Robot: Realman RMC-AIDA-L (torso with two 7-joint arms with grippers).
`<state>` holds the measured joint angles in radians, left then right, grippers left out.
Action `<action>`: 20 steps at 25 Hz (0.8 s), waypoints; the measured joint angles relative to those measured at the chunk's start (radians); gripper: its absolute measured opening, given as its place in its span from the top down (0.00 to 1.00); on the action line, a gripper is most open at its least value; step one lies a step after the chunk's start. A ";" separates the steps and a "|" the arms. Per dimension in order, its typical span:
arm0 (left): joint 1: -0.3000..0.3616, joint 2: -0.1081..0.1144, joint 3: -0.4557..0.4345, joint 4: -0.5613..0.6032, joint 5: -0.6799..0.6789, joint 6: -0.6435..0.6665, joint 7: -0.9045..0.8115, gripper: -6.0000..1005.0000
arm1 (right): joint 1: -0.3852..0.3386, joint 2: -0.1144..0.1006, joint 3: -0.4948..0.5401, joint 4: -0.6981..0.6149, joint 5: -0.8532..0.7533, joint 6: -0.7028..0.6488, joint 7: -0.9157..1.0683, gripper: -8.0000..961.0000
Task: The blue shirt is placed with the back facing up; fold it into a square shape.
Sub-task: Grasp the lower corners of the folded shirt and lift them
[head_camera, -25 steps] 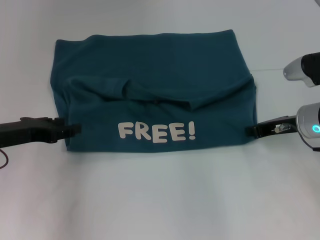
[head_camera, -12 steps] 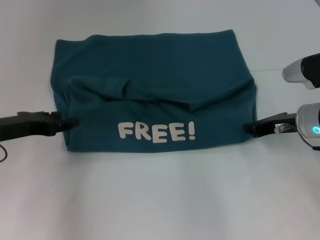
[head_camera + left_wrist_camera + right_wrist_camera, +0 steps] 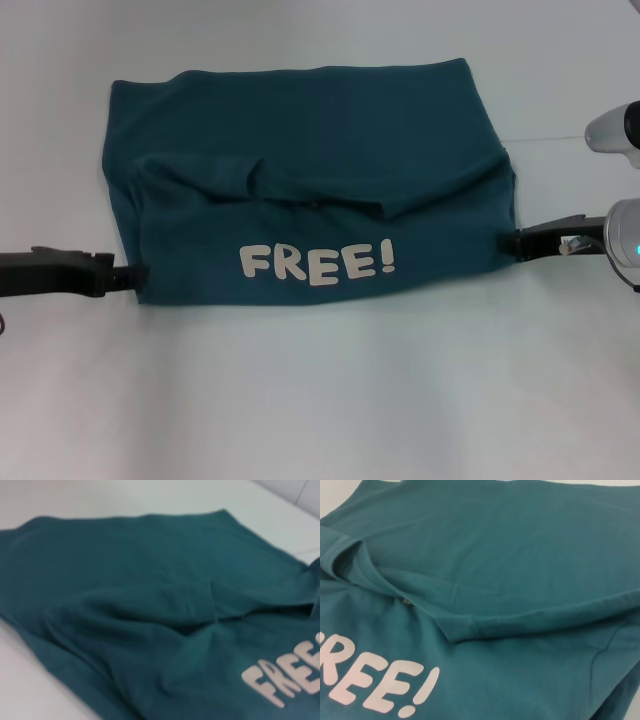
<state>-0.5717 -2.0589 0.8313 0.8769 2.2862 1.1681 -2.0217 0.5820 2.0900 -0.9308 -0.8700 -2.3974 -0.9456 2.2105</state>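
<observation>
Left hand [image 3: 135, 272] lower beside blue shirt [image 3: 310, 180]

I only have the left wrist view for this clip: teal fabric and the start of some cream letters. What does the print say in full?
Observer: The head view shows the lettering reads "FREE!", on the near flap of the blue shirt.
Operator: Where are the grippers?
Observer: The left gripper is at the shirt's left edge, level with the print; the right gripper is at the right edge.
Operator: Square yet?
Observer: No, on the table it lies as a rectangle, wider than deep.
</observation>
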 joint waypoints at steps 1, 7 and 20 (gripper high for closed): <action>-0.003 0.000 0.001 0.000 0.013 0.000 -0.007 0.42 | 0.002 0.000 0.000 0.000 -0.001 0.000 0.001 0.95; -0.009 -0.003 0.002 -0.008 0.034 -0.006 -0.016 0.42 | 0.009 -0.001 -0.004 -0.001 -0.004 0.001 0.002 0.95; -0.081 -0.010 0.016 -0.125 0.103 -0.080 0.020 0.41 | 0.004 -0.004 -0.008 -0.001 -0.006 -0.001 0.003 0.96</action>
<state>-0.6525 -2.0685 0.8470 0.7520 2.3888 1.0877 -2.0022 0.5864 2.0862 -0.9387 -0.8713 -2.4038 -0.9461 2.2134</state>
